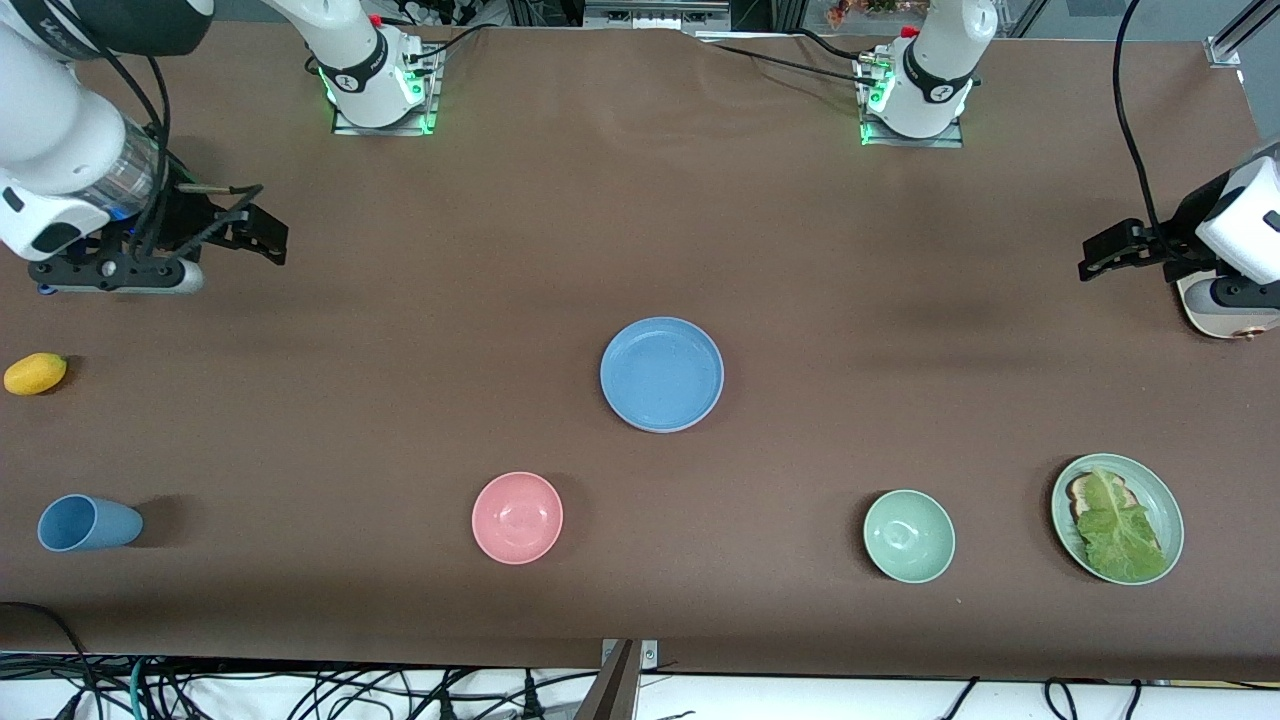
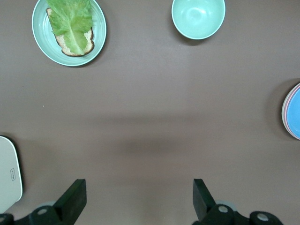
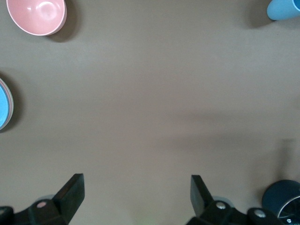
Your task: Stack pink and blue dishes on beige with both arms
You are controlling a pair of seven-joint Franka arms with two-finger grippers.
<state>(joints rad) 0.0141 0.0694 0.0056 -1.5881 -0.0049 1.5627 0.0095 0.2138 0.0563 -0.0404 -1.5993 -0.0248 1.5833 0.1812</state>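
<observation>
The blue dish lies in the middle of the table, on top of a stack. In the left wrist view a thin pink rim of the pink dish shows just under the blue dish. Of the beige plate only a pale outer edge shows beneath. My left gripper hangs open and empty over the left arm's end of the table. My right gripper hangs open and empty over the right arm's end.
Nearer the camera stand a pink bowl, a green bowl and a pale green plate with bread and lettuce. A blue cup lies on its side near a yellow fruit. A cream object sits under the left arm.
</observation>
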